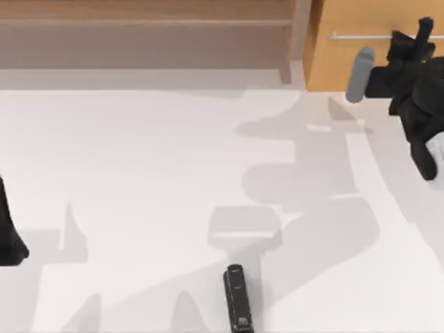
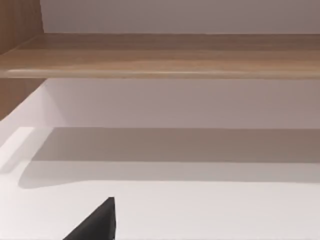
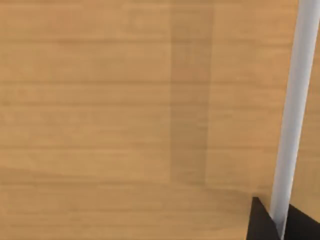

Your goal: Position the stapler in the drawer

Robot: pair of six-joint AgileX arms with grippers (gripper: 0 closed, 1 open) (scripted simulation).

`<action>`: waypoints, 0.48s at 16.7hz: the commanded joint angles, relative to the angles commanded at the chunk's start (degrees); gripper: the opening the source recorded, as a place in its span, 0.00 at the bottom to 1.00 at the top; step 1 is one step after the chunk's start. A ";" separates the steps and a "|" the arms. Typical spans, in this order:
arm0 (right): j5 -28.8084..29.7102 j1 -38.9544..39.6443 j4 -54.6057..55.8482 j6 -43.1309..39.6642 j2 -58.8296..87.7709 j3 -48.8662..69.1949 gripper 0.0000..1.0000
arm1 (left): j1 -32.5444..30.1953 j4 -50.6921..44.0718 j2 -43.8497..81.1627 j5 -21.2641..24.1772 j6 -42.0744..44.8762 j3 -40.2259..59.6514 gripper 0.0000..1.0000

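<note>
The stapler (image 1: 237,298), a slim black bar, lies flat near the front edge of the table, a little right of the middle. The drawer (image 1: 340,62) is at the back right, showing its orange-wood front and a thin silver handle (image 1: 361,36). My right gripper (image 1: 419,33) is at that handle. In the right wrist view the handle (image 3: 292,110) runs between the two black fingertips (image 3: 260,225), which close on it from both sides. My left arm (image 1: 10,236) sits parked at the table's left edge, far from the stapler.
A wide grey-brown wooden shelf unit (image 1: 139,41) runs along the back left, beside the drawer; its board (image 2: 160,55) also crosses the left wrist view. The white tabletop (image 1: 139,173) stretches between the stapler and the drawer.
</note>
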 joint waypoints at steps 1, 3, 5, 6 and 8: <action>0.03 0.16 -0.18 0.17 0.06 -0.07 0.00 | 0.00 0.00 0.00 0.00 0.00 0.00 1.00; 0.12 0.34 0.51 0.17 -0.60 -1.01 0.00 | 0.00 0.00 0.00 0.00 0.00 0.00 1.00; 0.58 0.65 2.25 0.24 -2.04 -4.32 0.00 | 0.00 0.00 0.00 0.00 0.00 0.00 1.00; 0.87 0.85 3.27 0.31 -2.83 -6.49 0.00 | 0.00 0.00 0.00 0.00 0.00 0.00 1.00; 1.41 1.40 5.73 0.36 -4.71 -11.69 0.00 | 0.00 0.00 0.00 0.00 0.00 0.00 1.00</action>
